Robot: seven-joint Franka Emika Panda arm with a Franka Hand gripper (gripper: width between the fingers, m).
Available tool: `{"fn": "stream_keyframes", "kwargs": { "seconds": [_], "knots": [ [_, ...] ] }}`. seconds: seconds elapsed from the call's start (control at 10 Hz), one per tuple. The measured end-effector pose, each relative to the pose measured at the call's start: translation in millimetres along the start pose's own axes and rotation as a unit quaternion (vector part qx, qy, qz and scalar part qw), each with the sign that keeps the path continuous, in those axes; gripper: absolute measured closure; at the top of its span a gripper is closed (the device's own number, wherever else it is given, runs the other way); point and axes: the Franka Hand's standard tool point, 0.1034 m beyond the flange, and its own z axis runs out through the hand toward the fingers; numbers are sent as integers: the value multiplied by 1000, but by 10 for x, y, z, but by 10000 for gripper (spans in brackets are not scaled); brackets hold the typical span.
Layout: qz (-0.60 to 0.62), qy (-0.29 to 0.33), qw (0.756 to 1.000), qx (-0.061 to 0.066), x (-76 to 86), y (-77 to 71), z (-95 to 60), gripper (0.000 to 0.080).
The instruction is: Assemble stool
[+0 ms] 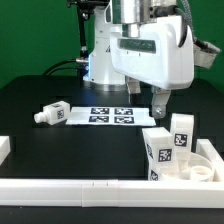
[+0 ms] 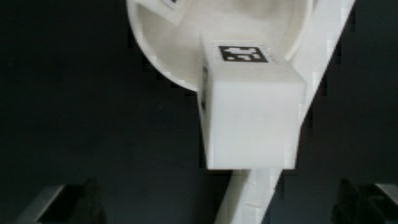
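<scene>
The round white seat lies at the exterior view's right front. Two chunky white tagged legs stand upright in it. A third leg lies on its side on the black table at the exterior view's left. My gripper hangs just above and behind the standing legs. In the wrist view my gripper is open, its dark fingertips far apart at either side. A tagged leg and the seat's curved rim lie below, between the jaws, with nothing held.
The marker board lies flat mid-table under the arm. A long white rail runs along the front edge, with a short white piece at the exterior view's left. The robot base stands behind.
</scene>
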Motion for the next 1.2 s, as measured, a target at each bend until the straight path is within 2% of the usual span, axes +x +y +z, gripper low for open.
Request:
{"fn": "stream_keyframes", "kwargs": {
  "seconds": [0.4,0.5,0.7,0.8,0.9,1.2],
  "knots": [
    [-22,0,1000,-2,-12,10,29,151],
    [-77,0,997,0,71,111,12,151],
    [-171,-25,985,-3,294,579,-25,151],
    [-202,-39,978,-17,317,754,27,151],
    [-224,-34,974,-21,282,723,28,151],
    [-231,-35,972,-19,278,723,34,151]
  ]
}}
